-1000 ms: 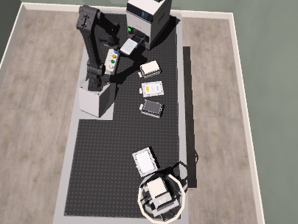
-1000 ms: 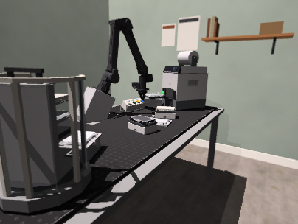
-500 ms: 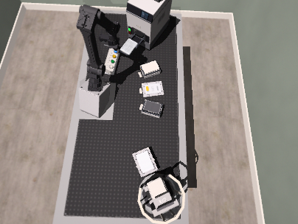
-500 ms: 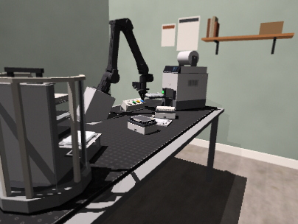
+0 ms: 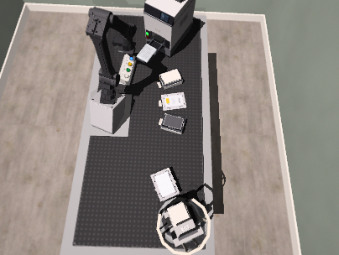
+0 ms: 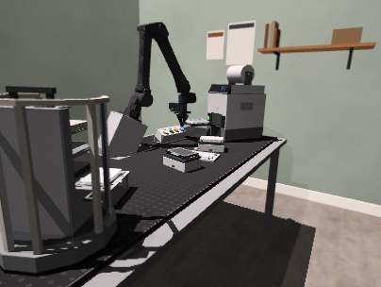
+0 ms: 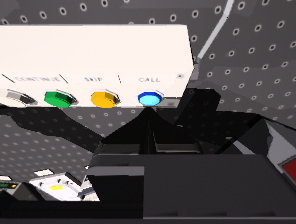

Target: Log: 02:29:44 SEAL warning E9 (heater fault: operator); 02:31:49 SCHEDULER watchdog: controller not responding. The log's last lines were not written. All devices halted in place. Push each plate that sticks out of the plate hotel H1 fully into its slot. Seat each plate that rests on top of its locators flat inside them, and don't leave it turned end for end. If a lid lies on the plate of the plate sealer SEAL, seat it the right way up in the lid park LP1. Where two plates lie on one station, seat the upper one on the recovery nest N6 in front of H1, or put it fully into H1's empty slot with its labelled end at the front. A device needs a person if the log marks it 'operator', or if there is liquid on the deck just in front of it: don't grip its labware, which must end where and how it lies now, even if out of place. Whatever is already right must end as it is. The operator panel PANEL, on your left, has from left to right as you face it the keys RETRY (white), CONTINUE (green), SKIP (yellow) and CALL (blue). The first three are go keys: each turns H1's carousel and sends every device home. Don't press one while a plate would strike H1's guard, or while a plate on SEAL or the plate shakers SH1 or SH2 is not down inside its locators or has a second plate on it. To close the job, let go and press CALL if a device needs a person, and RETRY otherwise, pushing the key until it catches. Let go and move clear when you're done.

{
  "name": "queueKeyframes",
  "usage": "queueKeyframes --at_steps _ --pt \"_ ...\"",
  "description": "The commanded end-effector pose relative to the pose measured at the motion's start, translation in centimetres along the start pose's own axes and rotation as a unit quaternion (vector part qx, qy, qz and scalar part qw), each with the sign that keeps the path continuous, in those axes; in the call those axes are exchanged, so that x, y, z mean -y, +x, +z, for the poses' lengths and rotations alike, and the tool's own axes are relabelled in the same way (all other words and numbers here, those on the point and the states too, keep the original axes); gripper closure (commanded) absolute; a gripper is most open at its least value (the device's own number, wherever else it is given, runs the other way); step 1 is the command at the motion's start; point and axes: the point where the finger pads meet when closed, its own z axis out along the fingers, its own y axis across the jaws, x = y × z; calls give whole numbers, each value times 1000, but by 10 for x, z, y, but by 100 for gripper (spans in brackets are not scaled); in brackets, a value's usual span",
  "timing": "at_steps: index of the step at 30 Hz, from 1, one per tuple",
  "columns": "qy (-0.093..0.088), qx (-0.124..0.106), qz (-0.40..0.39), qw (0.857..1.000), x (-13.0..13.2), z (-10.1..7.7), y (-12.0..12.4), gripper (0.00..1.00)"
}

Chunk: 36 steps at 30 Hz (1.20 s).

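The operator panel (image 7: 95, 60) is a white box with its keys in a row. In the wrist view my gripper (image 7: 148, 112) is shut and empty, its tip just above the blue CALL key (image 7: 150, 98), which glows bright. The yellow SKIP key (image 7: 104, 98), the green CONTINUE key (image 7: 59, 98) and the white RETRY key (image 7: 17, 97) lie to its left. From above, the panel (image 5: 127, 68) sits beside my arm, and the gripper (image 6: 182, 115) hangs over it. The sealer SEAL (image 5: 168, 23) has a plate (image 5: 148, 53) on its tray. The plate hotel H1 (image 5: 183, 224) stands at the near end.
Three stations stand in a row: one with a white plate (image 5: 171, 78), one with a yellow-marked top (image 5: 174, 101), one with a dark plate (image 5: 174, 122). A white plate on a nest (image 5: 164, 184) lies in front of H1. A cable (image 7: 215, 30) runs behind the panel.
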Motion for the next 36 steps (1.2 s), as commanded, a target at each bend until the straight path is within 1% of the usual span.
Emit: queueKeyframes --at_steps 1,4,5,7,8,19,21,22,23,24,32,34,36 --pt "32 0 2 999 25 -28 -2 100" --pt "32 -1 2 999 25 -30 -2 100" --pt "23 0 1 1000 15 -27 -3 100" --pt "32 -1 2 999 24 -36 -2 100" --pt "33 -1 2 999 25 -38 -2 100" --pt "34 -1 2 999 24 -62 -2 100" --pt "34 -1 2 999 24 -62 -2 100" --pt "27 0 1 1000 16 -59 -3 100" --pt "33 -1 2 999 23 -66 -2 100" --pt "34 -1 2 999 24 -68 -2 100" --pt "35 -1 2 999 23 -85 -2 100" --pt "35 -1 2 999 23 -87 -2 100" --pt "26 0 1 1000 14 -81 -3 100"
